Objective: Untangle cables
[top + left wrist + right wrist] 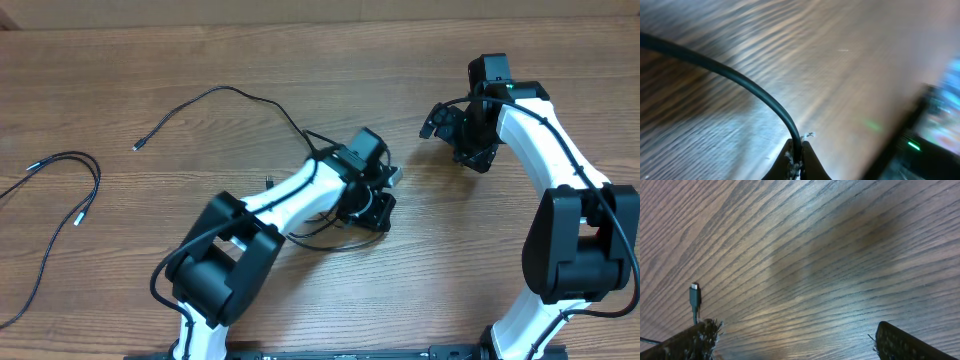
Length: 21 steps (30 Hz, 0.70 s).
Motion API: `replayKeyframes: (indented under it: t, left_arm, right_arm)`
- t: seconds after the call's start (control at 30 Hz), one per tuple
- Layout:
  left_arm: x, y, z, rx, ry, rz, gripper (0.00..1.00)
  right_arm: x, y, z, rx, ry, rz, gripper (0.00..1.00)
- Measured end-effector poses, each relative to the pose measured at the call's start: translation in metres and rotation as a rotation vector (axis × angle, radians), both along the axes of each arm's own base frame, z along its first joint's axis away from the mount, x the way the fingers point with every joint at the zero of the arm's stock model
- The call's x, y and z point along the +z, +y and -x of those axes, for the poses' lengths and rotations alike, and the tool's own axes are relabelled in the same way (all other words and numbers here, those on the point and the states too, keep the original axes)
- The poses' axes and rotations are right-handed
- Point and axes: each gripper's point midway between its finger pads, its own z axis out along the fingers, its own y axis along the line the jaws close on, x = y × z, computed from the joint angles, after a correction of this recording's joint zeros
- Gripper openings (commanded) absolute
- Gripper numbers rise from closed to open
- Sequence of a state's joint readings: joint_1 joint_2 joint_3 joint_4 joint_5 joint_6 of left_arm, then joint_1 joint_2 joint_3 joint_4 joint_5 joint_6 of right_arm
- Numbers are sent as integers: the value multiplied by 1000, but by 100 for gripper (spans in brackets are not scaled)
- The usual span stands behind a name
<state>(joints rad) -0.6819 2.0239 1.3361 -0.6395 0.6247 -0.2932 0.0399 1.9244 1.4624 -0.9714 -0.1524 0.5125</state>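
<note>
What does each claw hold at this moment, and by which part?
The left claw pinches a black cable on its cord. The right claw is open and holds nothing.

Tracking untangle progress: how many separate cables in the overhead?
2 clear. One cable lies loose at far left; a second cable runs from mid-left into the shut left gripper. A loop by that gripper may be a third.

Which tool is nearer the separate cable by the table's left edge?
Left. The left tool sits centrally, right of that cable; the right tool hangs open farther right.
</note>
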Motion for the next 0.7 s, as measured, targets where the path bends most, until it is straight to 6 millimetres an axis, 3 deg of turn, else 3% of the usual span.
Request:
replayKeyframes:
  t: [0.23, 0.47, 0.7]
  left_arm:
    - [36, 18, -24, 2, 85, 248, 4]
    - [66, 28, -28, -19, 144, 447, 4]
    - [83, 48, -34, 31, 185, 487, 4]
  right_arm:
    - [0, 0, 0, 0, 1, 0, 100]
    - [0, 0, 0, 0, 0, 0, 100]
    - [0, 0, 0, 0, 0, 0, 100]
